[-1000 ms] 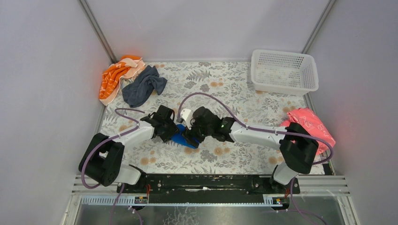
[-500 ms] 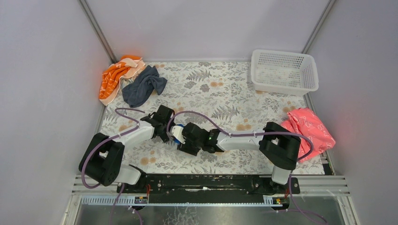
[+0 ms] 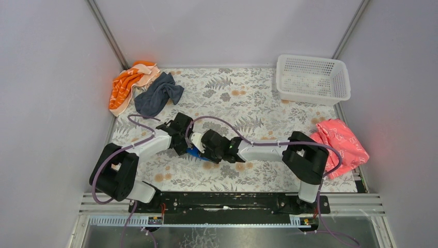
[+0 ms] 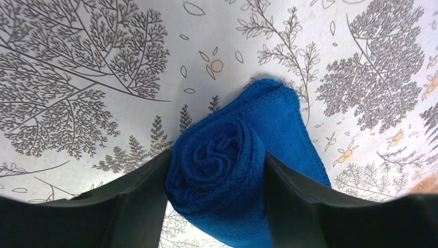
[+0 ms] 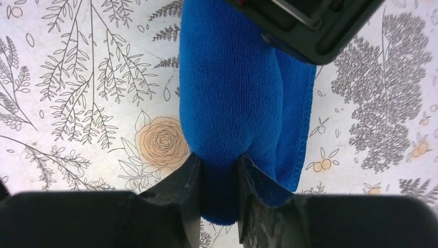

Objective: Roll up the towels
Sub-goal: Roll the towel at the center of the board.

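We are seeing the rolled blue towel (image 4: 227, 134) lying well apart from the white basket (image 3: 313, 78), to its near left. The left gripper (image 4: 217, 159) is clasping its spiral end, the right gripper (image 5: 219, 161) pinching the other. Only the left wrist camera is showing the spiral; overhead, the grippers are mostly hiding the roll.

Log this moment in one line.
blue towel: mostly rolled, tail flat | left gripper: clamps one roll end | right gripper: pinches other end | grey towel: crumpled, far left
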Tool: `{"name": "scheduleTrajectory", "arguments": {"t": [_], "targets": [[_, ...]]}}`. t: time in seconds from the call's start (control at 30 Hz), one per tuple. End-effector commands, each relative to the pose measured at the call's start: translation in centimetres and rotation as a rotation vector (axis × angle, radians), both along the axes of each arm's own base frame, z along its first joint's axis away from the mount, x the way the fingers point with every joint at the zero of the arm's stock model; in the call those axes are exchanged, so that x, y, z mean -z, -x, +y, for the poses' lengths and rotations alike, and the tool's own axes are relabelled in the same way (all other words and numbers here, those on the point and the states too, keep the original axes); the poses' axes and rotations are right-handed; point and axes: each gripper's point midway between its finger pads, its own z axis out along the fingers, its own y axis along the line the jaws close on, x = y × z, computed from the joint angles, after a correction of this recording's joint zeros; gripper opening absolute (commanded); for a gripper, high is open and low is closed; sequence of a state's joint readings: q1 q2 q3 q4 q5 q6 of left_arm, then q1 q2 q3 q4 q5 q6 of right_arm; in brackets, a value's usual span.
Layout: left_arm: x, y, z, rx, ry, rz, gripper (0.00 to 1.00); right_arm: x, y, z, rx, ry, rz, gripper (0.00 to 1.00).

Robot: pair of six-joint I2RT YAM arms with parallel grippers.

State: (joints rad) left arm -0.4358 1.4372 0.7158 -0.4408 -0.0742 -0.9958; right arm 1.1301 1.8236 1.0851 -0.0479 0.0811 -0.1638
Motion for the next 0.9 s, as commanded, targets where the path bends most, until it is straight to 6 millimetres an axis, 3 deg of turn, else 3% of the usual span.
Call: {"name": "scheduleTrajectory", "arguments": {"t": [0.0,0.17,0.47,0.87], "targets": [[-0.8,-0.5,2.5,-0.036,-0.102,-0.019,0.64,4.4,4.2,-4.3,0.047,0.129,0.363,0.24],[-2.5,-0.3,2.7,-0.085,-0.071,-0.066,0.74,4.0,4.7,-4.0,0.101,0.085,0.528,0.23],[-3.6,1.3,3.1,-0.158,-0.006,-0.103,0.81,3.9,5.7,-3.4,0.189,0.014,0.794,0.23],[-2.9,-0.3,-0.3,-0.12,0.129,-0.122,0.81,4.8,6.3,-3.9,0.265,-0.072,1.043,0.23]]}}
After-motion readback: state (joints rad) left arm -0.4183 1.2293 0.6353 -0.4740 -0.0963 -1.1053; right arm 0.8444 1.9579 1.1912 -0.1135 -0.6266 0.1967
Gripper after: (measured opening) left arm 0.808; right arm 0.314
